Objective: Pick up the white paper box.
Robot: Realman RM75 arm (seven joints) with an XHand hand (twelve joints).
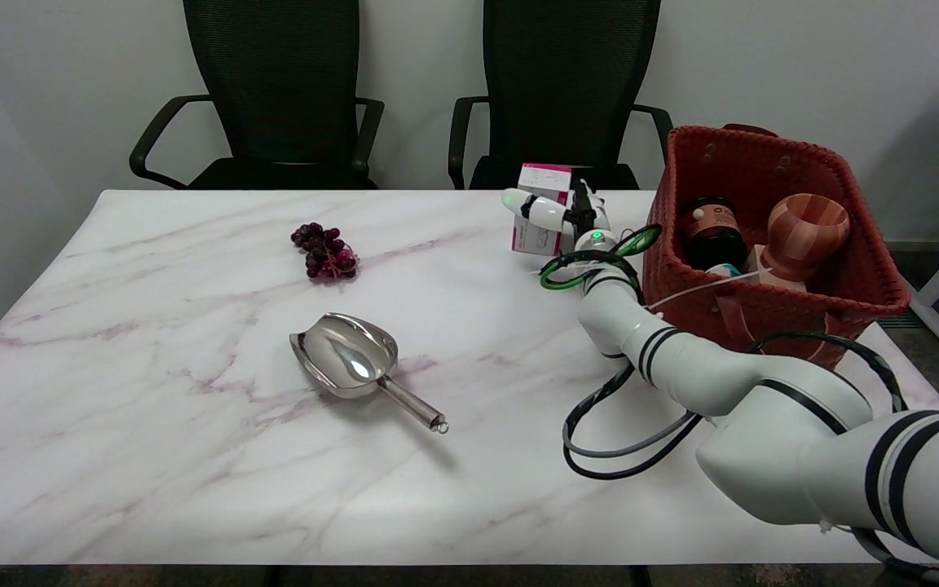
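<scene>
The white paper box [536,236], with a pink band on top, stands upright near the table's far edge, just left of the red basket. My right hand [565,215] is at the box. Its white thumb [536,207] lies across the box's front face, and the dark fingers [584,205] stand at the box's right side. The box rests on the table. I cannot make out a firm grip, and the hand hides the right part of the box.
A red woven basket [771,314] with a dark jar [710,228] and a wooden cup [805,228] stands right of the hand, touching my forearm. A bunch of grapes [325,251] and a metal scoop [351,360] lie to the left. Two black chairs stand behind the table.
</scene>
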